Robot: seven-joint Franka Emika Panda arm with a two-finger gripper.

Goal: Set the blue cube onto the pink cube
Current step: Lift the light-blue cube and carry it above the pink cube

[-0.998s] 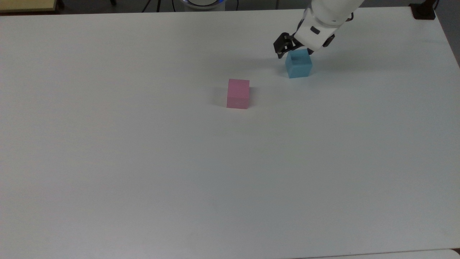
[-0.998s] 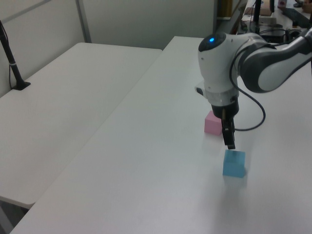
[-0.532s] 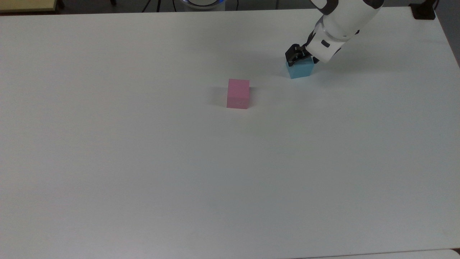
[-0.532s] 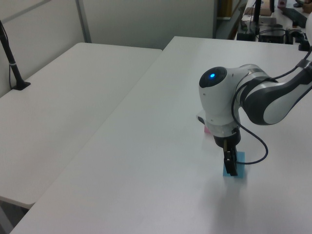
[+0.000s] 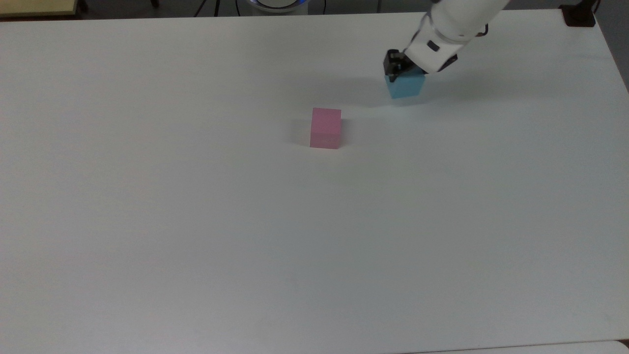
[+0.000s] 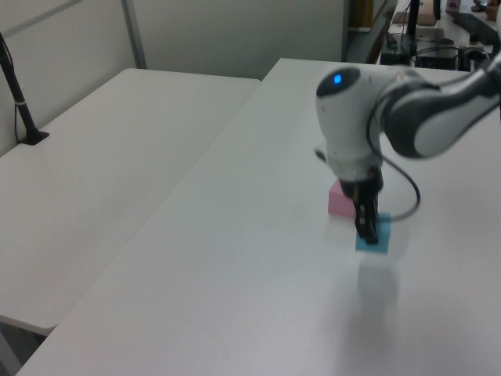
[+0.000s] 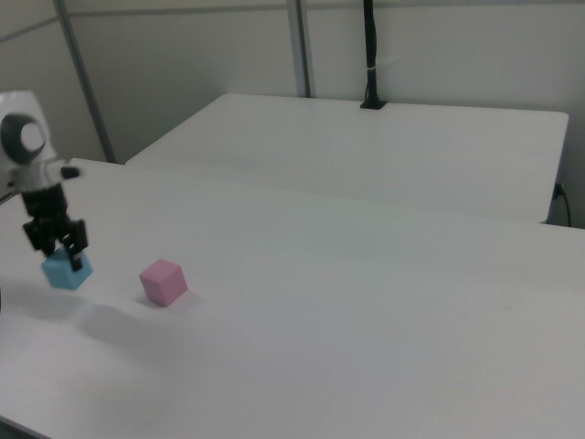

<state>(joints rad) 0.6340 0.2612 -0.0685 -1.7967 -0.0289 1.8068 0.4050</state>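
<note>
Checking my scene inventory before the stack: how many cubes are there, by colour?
Blue cube: 1, lifted off the table in the hand
Pink cube: 1, resting on the table
Total: 2 cubes

A light-blue cube point(image 5: 406, 86), a plain pale-pink cube point(image 5: 325, 128), a white table point(image 5: 196, 221); white arm point(image 5: 454, 22) with black gripper point(image 5: 394, 63) and a blue light point(image 6: 338, 78).

pincer point(image 5: 404, 73) now clamped on blue cube point(image 5: 407, 86), lifted off table point(image 5: 196, 221)
</note>
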